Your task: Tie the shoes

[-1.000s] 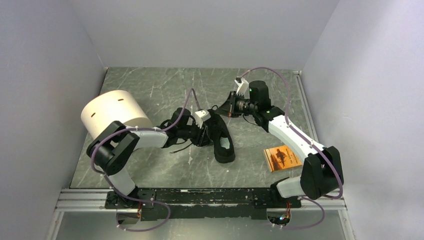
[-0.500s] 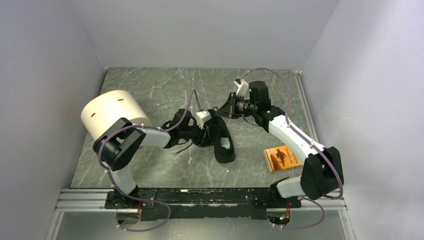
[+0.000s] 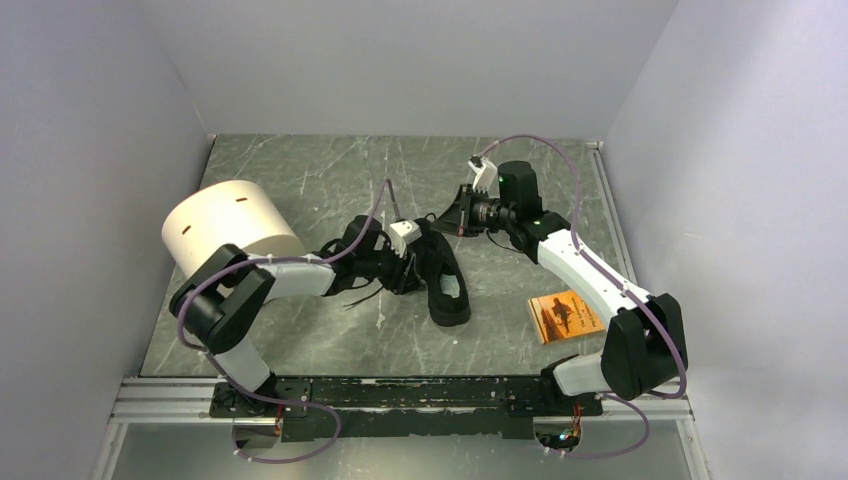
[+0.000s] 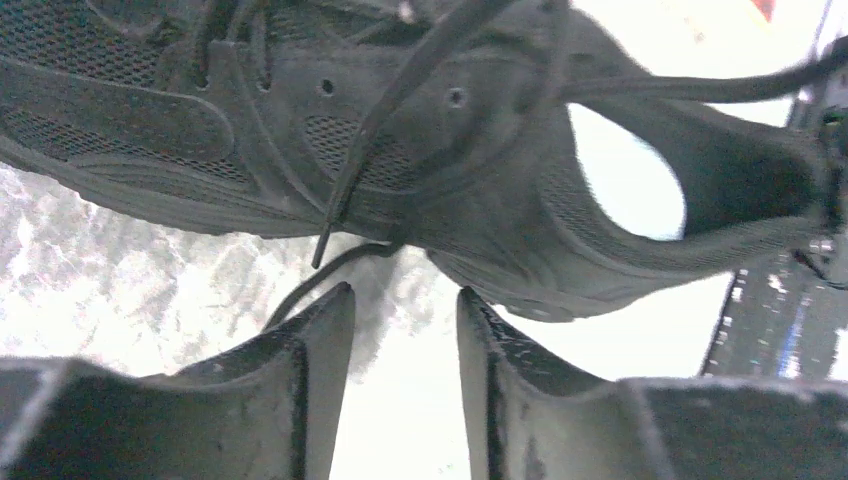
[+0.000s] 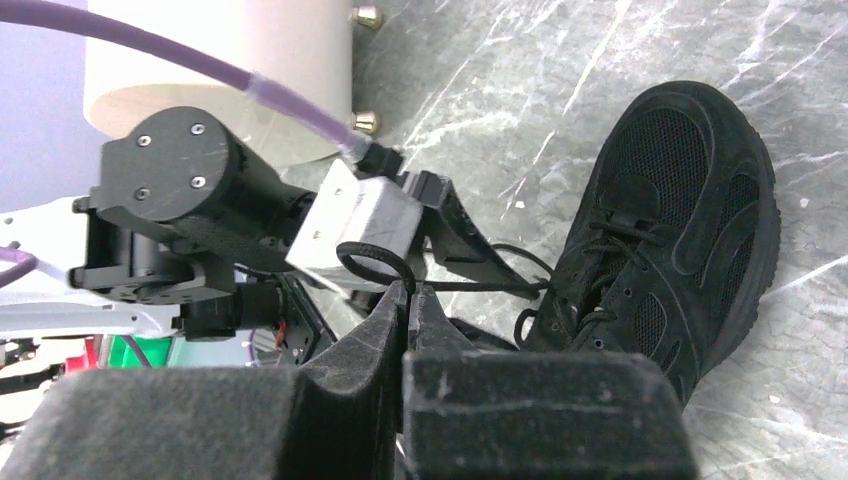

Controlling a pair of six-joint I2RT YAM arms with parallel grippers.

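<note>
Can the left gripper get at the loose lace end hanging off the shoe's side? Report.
Probably yes: the left gripper stands open, the lace end hangs off the shoe just ahead of its fingers, nothing between. The right gripper pinches a different strand.

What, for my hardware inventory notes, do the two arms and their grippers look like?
The left arm and right arm have white links, black joints and looping purple cables; the right shows green lights. The left gripper and right gripper have black, rough-textured wedge fingers.

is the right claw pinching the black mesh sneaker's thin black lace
Yes, the right claw is shut on the thin black lace leading to the black mesh sneaker.
</note>
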